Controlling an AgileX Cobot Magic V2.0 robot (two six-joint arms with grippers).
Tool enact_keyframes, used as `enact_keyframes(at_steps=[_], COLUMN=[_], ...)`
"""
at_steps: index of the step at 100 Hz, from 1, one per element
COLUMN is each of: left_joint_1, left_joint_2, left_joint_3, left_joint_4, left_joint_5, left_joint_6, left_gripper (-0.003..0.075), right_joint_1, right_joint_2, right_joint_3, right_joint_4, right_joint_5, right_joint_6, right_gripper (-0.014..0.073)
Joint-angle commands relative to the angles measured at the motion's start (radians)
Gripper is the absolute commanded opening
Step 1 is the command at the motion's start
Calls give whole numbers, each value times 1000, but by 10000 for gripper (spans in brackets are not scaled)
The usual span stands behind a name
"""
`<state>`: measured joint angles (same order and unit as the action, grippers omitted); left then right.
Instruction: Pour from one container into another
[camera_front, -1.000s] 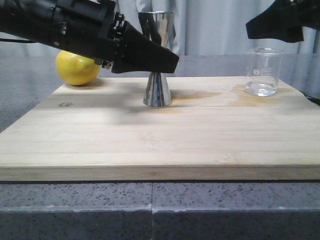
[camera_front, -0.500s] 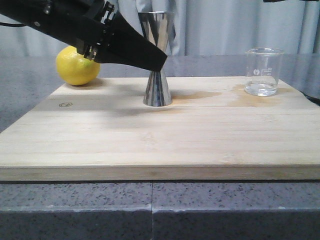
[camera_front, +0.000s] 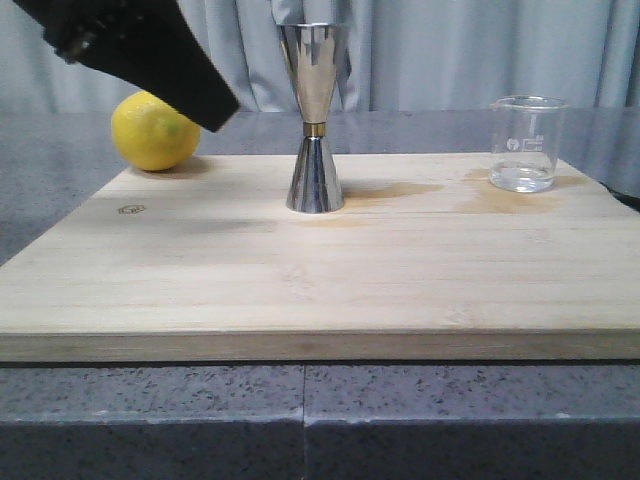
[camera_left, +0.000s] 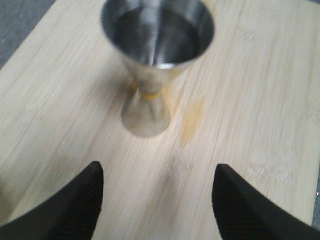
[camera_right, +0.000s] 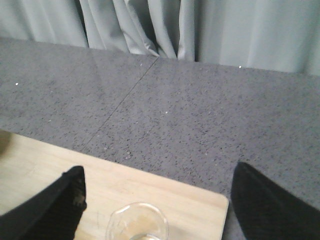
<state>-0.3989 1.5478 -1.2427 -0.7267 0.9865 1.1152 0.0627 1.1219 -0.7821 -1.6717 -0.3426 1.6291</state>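
The steel jigger (camera_front: 314, 118) with a gold band at its waist stands upright at the back middle of the wooden board (camera_front: 320, 270). The clear glass beaker (camera_front: 526, 143) stands at the board's back right corner with a little clear liquid in the bottom. My left gripper (camera_left: 157, 187) is open and empty, raised up and to the left of the jigger (camera_left: 156, 55). In the front view only its dark fingers (camera_front: 185, 85) show at the top left. My right gripper (camera_right: 159, 185) is open above the beaker (camera_right: 137, 222), out of the front view.
A yellow lemon (camera_front: 155, 131) lies on the board's back left corner. Damp stains (camera_front: 400, 190) mark the board between jigger and beaker. Grey curtains (camera_right: 200, 27) hang behind the counter.
My left gripper has pulled up and to the left, away from the jigger. My right gripper has risen out of the front view. Jigger and beaker have not moved.
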Motion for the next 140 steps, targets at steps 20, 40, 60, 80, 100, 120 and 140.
enact_keyframes(at_steps=[20, 40, 60, 80, 100, 120, 140], left_joint_1=[19, 128, 258, 328, 335, 335, 335], left_joint_2=[-188, -289, -400, -560, -733, -867, -893], left_joint_3=[-47, -38, 54, 178, 317, 416, 437], left_joint_4=[408, 473, 472, 472, 471, 467, 470], left_joint_5=[47, 82, 29, -70, -230, -276, -274], left_joint_6=[-542, -687, -774, -800, -852, -852, -852], left_gripper=[440, 440, 440, 440, 440, 440, 440], right_joint_1=[-9, -16, -16, -16, -16, -16, -16], right_joint_2=[-50, -71, -151, -248, -356, -448, -497], right_joint_3=[-49, -46, -46, -6, 80, 136, 145], right_joint_4=[-188, -188, -188, -188, -188, -188, -188], right_joint_5=[-80, -149, -155, -133, -44, -43, -26], right_joint_6=[222, 231, 252, 266, 288, 327, 331], right_gripper=[544, 544, 542, 542, 542, 542, 542])
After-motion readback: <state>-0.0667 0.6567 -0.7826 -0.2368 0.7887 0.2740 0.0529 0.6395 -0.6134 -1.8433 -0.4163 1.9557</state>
